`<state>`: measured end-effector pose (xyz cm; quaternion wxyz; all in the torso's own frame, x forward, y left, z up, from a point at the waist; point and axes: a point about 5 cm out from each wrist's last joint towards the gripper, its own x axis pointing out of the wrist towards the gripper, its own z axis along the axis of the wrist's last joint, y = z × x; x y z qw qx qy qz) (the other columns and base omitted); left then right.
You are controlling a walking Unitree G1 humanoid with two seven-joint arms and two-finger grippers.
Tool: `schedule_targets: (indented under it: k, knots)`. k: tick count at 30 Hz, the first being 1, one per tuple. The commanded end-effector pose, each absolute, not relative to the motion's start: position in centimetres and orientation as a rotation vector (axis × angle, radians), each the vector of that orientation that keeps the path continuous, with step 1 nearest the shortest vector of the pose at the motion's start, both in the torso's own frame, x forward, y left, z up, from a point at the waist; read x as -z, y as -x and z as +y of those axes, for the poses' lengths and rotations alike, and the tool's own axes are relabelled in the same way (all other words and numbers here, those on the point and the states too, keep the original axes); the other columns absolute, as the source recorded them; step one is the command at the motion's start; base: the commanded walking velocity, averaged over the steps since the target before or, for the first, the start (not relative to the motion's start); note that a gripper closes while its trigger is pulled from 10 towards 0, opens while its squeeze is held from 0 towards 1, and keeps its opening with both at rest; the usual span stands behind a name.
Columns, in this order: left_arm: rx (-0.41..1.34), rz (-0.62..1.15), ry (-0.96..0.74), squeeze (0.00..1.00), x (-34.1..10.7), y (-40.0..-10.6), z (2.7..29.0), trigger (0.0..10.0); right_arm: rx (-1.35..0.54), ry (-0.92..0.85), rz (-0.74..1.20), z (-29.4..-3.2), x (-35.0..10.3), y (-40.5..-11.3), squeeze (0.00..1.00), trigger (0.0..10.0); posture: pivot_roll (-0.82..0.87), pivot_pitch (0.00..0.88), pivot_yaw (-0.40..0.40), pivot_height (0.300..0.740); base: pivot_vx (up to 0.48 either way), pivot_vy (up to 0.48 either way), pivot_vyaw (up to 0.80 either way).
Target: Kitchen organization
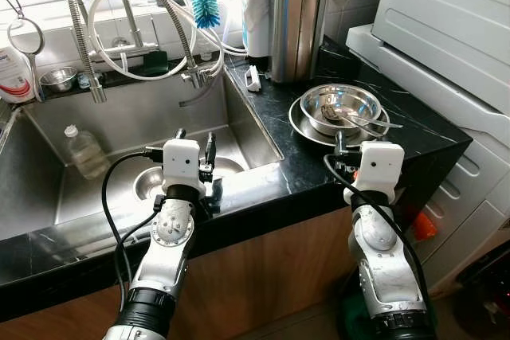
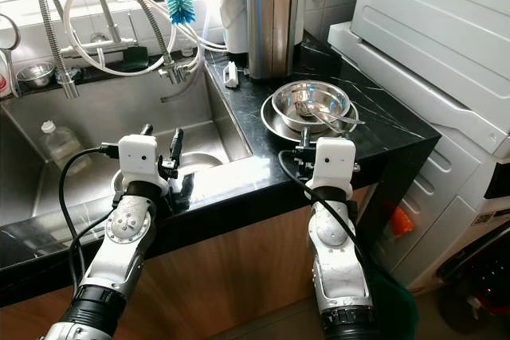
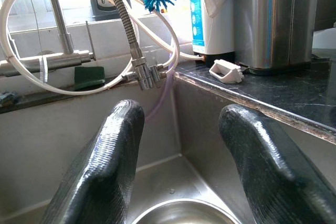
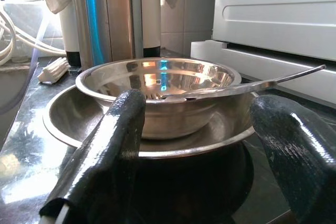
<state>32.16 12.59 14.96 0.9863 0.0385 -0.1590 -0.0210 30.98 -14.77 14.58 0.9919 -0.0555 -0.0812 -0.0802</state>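
Note:
A steel bowl (image 1: pixel 341 106) with spoons (image 1: pixel 365 122) in it sits on a steel plate (image 1: pixel 307 130) on the black counter (image 1: pixel 414 139), right of the sink (image 1: pixel 256 127). My right gripper (image 1: pixel 349 143) hovers at the counter's front edge, just short of the plate. It is open and points at the bowl (image 4: pixel 157 85), with nothing between its fingers (image 4: pixel 113 140). Over the sink's front rim, my left gripper (image 1: pixel 196 142) is open and empty. Another steel bowl (image 1: pixel 151 183) lies on the sink floor below it, its rim (image 3: pixel 178 214) seen between the fingers (image 3: pixel 107 156).
A plastic bottle (image 1: pixel 84 151) lies in the sink at the left. Faucets and looping hoses (image 1: pixel 143 29) hang at the back, with a blue brush (image 1: pixel 205 1). A tall steel canister (image 1: pixel 296 21) stands behind the bowl. A white appliance (image 1: pixel 446 21) borders the counter's right.

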Motion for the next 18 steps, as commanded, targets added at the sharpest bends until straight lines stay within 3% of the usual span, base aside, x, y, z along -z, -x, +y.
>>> schedule_targets:
  k: [1,15,16,17,18]
  knots:
    - [0.035,-0.325,-0.087,0.00,-15.13,-32.14,12.73,10.0,0.161,0.098,-0.204,-14.56,-15.52,-31.03,0.00,10.0,-0.15,0.000,0.056,0.740,0.000,0.000,0.00]
    - [0.036,-0.326,-0.089,0.00,-15.15,-32.19,12.71,10.0,0.215,0.100,-0.247,-15.28,-16.11,-31.03,0.00,9.7,-0.15,0.000,0.056,0.740,0.000,0.000,0.00]
    - [0.037,-0.327,-0.089,0.00,-15.16,-32.21,12.68,10.0,0.215,0.101,-0.247,-15.29,-16.12,-31.05,0.00,7.3,-0.15,0.000,0.056,0.740,0.000,0.000,0.00]
    - [0.039,-0.327,-0.089,0.00,-15.18,-32.22,12.64,10.0,0.215,0.101,-0.249,-15.30,-16.15,-31.09,0.00,2.4,-0.15,0.000,0.056,0.740,0.000,0.000,0.00]
    - [0.039,-0.327,-0.088,0.00,-15.17,-32.23,12.63,10.0,0.214,0.099,-0.251,-15.30,-16.18,-31.11,0.00,0.0,-0.15,0.000,0.054,0.740,0.000,0.000,0.00]
